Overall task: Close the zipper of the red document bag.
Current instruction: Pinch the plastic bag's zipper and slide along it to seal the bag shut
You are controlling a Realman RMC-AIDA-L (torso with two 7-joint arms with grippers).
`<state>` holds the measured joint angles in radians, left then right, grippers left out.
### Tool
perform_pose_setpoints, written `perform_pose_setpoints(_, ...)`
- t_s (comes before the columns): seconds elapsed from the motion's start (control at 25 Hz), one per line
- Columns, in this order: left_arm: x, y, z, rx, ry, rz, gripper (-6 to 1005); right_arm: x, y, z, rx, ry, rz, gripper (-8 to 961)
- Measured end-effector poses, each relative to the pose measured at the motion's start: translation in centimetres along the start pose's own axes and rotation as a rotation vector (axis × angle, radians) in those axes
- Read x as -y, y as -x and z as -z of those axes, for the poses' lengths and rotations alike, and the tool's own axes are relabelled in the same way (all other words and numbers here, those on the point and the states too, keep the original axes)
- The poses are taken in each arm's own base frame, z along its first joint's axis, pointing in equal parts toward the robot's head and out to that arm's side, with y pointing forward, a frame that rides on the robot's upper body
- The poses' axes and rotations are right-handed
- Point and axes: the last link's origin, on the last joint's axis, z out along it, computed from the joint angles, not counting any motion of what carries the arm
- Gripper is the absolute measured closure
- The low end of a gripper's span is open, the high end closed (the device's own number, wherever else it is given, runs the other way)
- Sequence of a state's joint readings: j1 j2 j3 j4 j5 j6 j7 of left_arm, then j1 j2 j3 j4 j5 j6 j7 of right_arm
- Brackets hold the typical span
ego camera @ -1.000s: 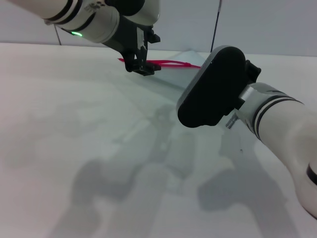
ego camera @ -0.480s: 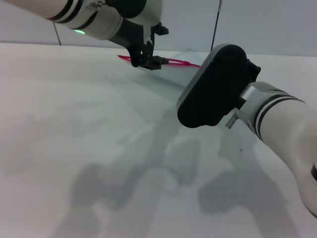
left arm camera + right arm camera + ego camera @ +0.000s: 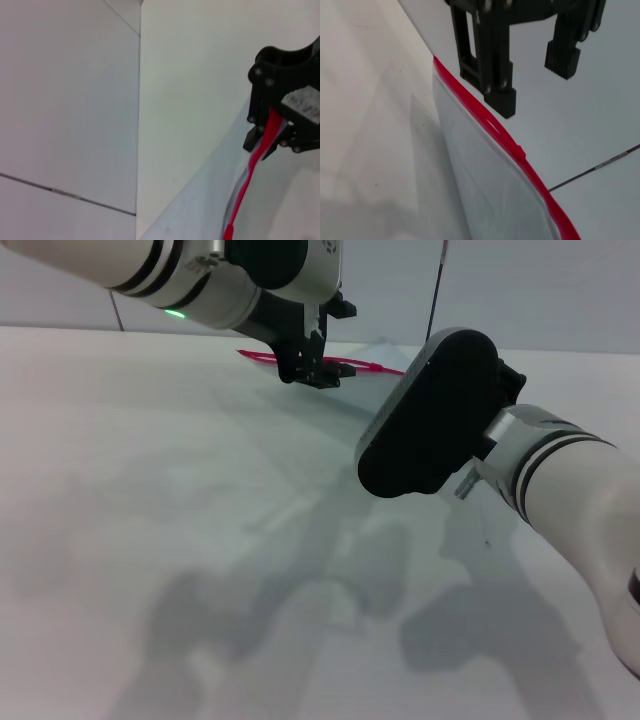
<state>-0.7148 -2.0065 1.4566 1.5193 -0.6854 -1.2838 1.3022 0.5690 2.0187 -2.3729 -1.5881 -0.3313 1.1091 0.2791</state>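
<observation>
The red document bag is held up at the far side of the table, a pale translucent pouch. The zipper is a bright red strip along its far edge. My left gripper reaches down from the upper left and is part open at that strip. In the left wrist view my right gripper's black fingers pinch the zipper. My right gripper is shut on the zipper and the bag. A small bump sits on the strip. In the head view the right arm's black wrist housing hides its fingers.
White table spreads out in front, crossed by the arms' shadows. A pale wall rises behind the table's far edge, with a thin dark cable hanging down it.
My left gripper has slid to the right along the red zipper, staying part open. The right arm has not moved.
</observation>
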Motion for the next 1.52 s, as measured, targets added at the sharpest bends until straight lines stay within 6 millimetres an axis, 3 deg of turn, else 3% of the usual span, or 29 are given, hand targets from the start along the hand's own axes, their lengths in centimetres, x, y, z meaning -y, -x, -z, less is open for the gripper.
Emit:
perform_pose_setpoints(1.04,-0.5,1.5,-2.2,-0.032,0.012,0.014,407,0.0,0.4,0.5,0.021,0.001,-0.006,903)
perform_pose_setpoints(1.52,-0.1,0.4,-2.7,-0.056,0.012,-0.005,469,0.0,0.3,0.3,0.013,0.002,0.004,901)
